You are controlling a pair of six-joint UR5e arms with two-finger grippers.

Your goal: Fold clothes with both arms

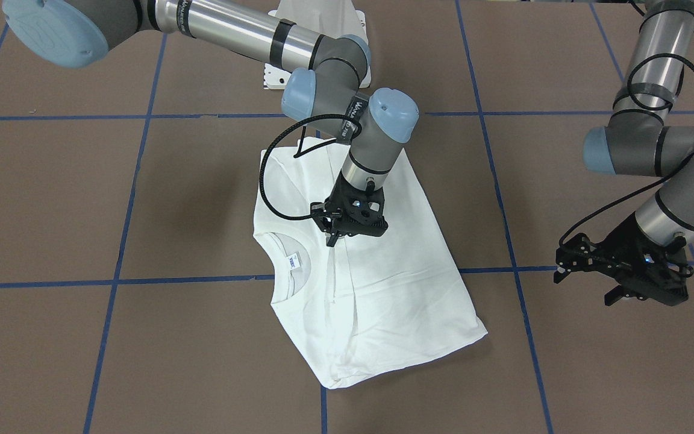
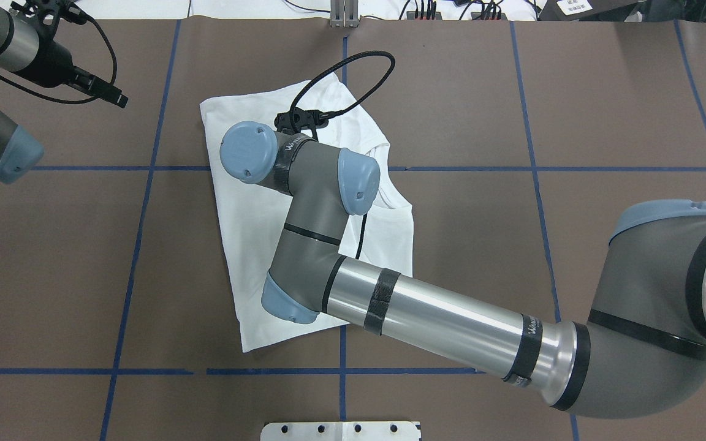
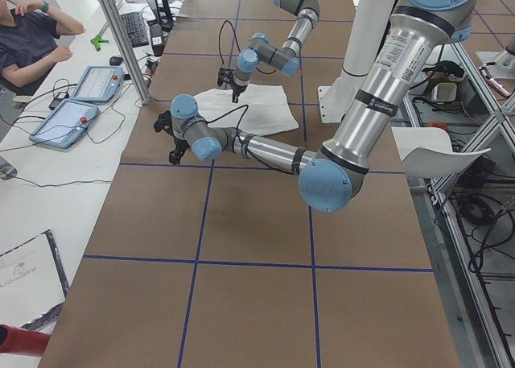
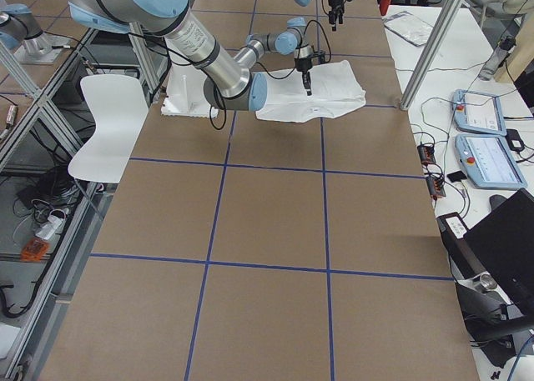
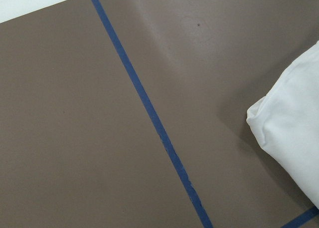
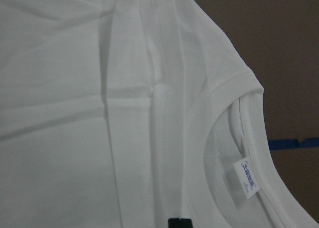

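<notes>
You see the right gripper (image 1: 331, 240) pinched narrow over the T-shirt (image 1: 395, 289), beside its collar (image 1: 275, 258); the left gripper (image 1: 585, 288) hangs spread wide, well off the T-shirt

Pretty clearly a robotics lab, not a home or shop. There's a long table (image 4: 267, 214) covered in brown sheet and marked off with a blue tape grid (image 1: 142, 280). An industrial left arm (image 3: 362, 102) and right arm (image 4: 209, 56) stand at one side, and aluminium frame posts (image 3: 121, 42) run around it. At the side bench an operator (image 3: 28, 42) sits by touchscreen pendants (image 4: 488, 160), a keyboard (image 3: 133, 28) and a laptop (image 4: 505, 239). The far edge looks like power strips (image 2: 426, 9), but it's too small to be sure
</notes>
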